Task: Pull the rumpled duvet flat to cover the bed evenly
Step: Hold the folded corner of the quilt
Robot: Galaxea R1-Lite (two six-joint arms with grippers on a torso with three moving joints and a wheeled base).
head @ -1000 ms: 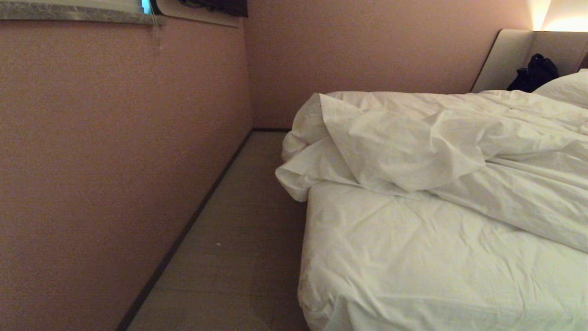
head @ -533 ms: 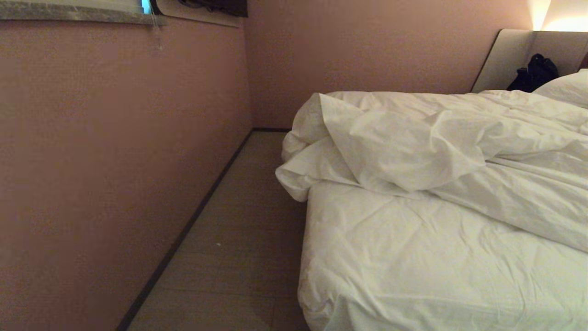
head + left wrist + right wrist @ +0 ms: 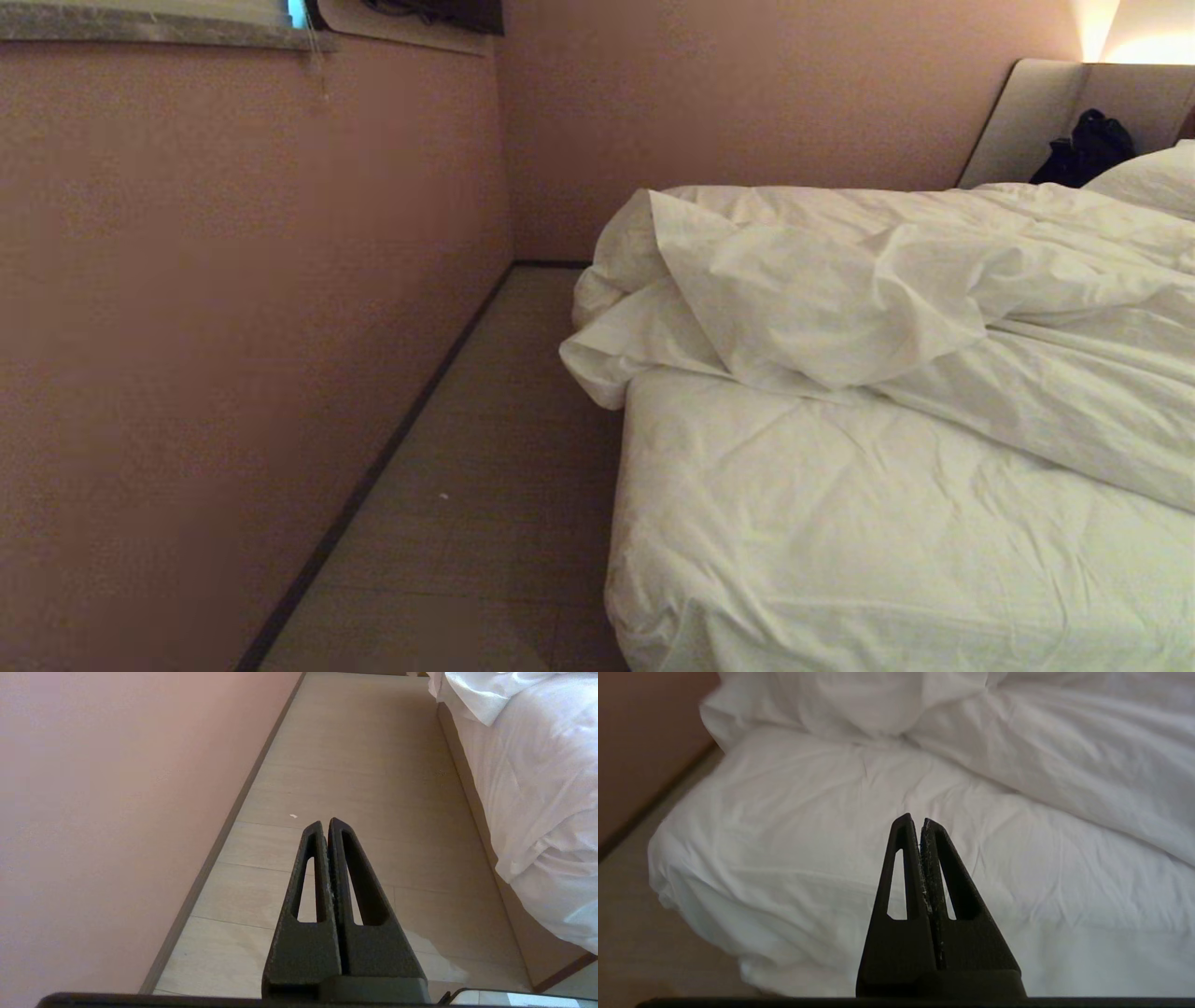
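The duvet lies rumpled across the bed, with a big flap folded back and a bunched corner hanging over the left edge. Smoother white fabric covers the near end of the bed. Neither arm shows in the head view. My right gripper is shut and empty, hovering over that near white fabric short of the duvet fold. My left gripper is shut and empty over the floor, with the bed's side off to one side of it.
A pink wall runs along the left, with a strip of pale floor between it and the bed. A white pillow and a black bag sit by the headboard. A window ledge is up on the wall.
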